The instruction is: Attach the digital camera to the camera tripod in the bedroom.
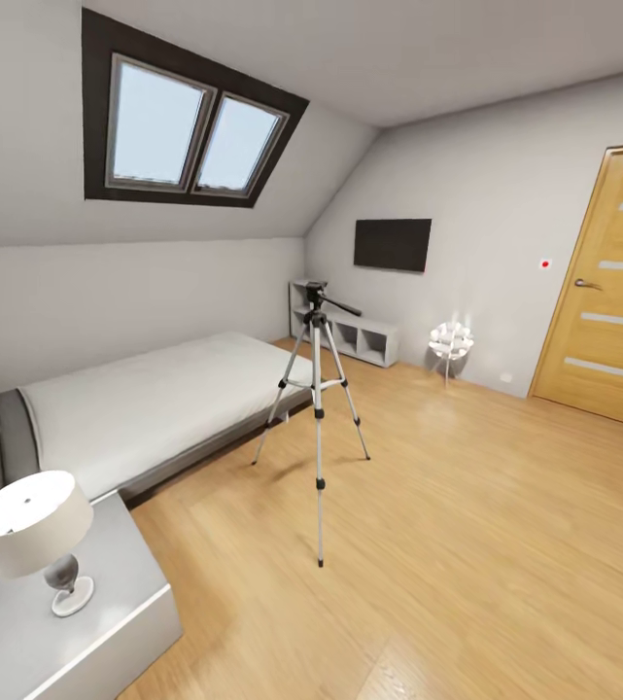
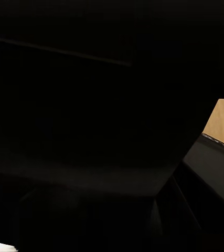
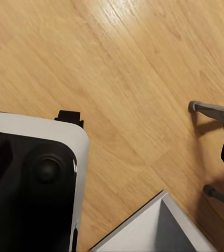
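Camera tripod (image 1: 318, 408) on light wood floor (image 1: 467, 525) beside low grey bed (image 1: 155, 403).

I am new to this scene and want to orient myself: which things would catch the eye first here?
The camera tripod stands upright in the middle of the wood floor, beside the low bed. Above the bed, a dark-framed skylight is set in the sloped wall. A white table lamp sits on the nightstand nearest the viewer, and a wooden door stands at the right.

The head view looks across the bedroom toward the camera tripod (image 1: 318, 408), well away. The right wrist view faces straight down, close over wood floor (image 3: 127, 79). Both share that floor (image 1: 467, 544).
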